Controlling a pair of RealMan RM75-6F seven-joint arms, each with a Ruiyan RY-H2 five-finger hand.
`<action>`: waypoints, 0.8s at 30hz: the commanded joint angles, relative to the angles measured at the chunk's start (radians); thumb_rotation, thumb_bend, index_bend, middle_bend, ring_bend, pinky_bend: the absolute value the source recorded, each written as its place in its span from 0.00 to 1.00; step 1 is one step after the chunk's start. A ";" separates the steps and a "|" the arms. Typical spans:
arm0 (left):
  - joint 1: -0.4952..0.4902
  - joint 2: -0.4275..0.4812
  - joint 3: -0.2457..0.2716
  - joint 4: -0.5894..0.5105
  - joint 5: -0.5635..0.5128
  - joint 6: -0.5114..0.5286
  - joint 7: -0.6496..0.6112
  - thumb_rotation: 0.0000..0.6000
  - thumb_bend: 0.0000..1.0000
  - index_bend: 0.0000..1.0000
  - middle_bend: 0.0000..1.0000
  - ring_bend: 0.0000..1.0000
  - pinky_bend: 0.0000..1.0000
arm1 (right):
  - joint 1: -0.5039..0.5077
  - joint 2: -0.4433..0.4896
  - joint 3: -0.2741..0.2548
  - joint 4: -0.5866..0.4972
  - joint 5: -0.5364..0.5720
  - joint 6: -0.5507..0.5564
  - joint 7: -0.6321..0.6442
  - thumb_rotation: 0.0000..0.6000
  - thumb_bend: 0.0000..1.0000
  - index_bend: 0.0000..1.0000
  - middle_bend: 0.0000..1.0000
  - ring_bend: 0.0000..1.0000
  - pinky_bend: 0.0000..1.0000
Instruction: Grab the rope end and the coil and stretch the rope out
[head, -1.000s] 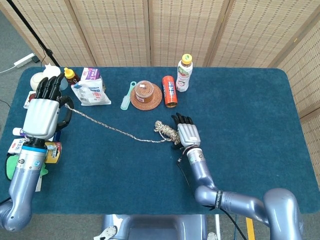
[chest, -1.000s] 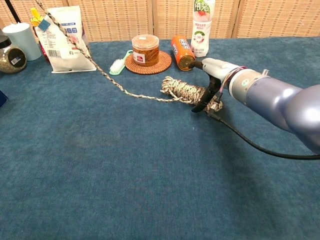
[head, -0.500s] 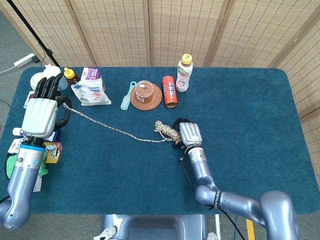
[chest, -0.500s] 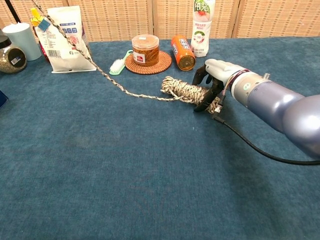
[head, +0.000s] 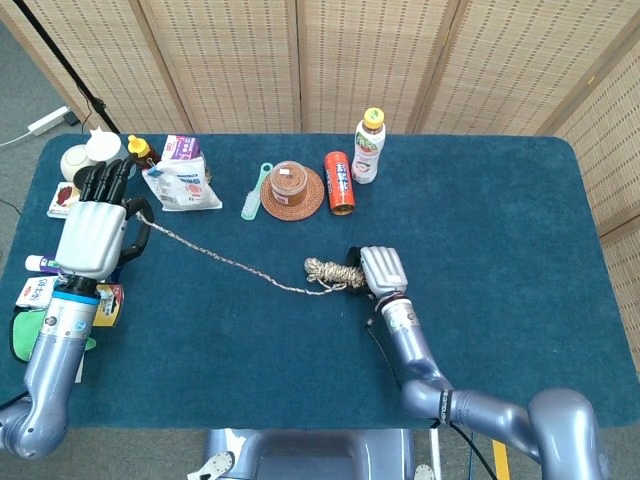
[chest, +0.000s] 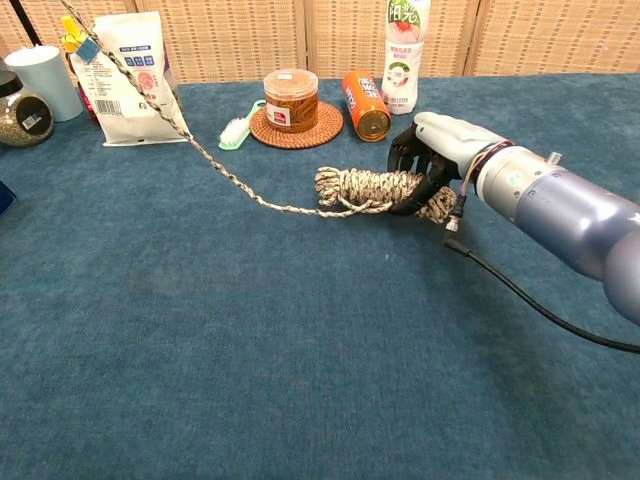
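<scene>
The right hand (chest: 440, 160) had its fingers curled around one end of the speckled grey-and-white rope coil (chest: 375, 190), which lay on the blue cloth table (head: 500, 220). The coil's long side ran left to right. The loose rope (head: 225, 258) led away to the left hand (head: 95, 230), whose fingers seemed closed on the rope end. Pulling the hands apart would likely stretch it.

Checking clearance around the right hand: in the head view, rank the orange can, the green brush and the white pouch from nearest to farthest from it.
From the right hand:
1. Orange can, straight behind it.
2. Green brush, behind and left.
3. White pouch, far left.
</scene>
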 joint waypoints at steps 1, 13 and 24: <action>-0.004 -0.007 0.006 -0.005 0.007 0.000 0.011 1.00 0.44 0.57 0.00 0.00 0.00 | -0.030 0.046 -0.029 -0.041 -0.059 0.010 0.030 1.00 0.70 0.71 0.56 0.51 0.63; -0.050 -0.026 0.045 -0.151 -0.007 -0.094 0.052 1.00 0.44 0.57 0.00 0.00 0.00 | -0.077 0.172 -0.059 -0.210 -0.131 0.039 -0.011 1.00 0.71 0.72 0.58 0.53 0.65; -0.122 -0.081 0.006 -0.288 -0.040 -0.104 0.091 1.00 0.44 0.58 0.00 0.00 0.00 | -0.040 0.118 -0.035 -0.190 -0.081 0.019 -0.097 1.00 0.72 0.73 0.58 0.53 0.65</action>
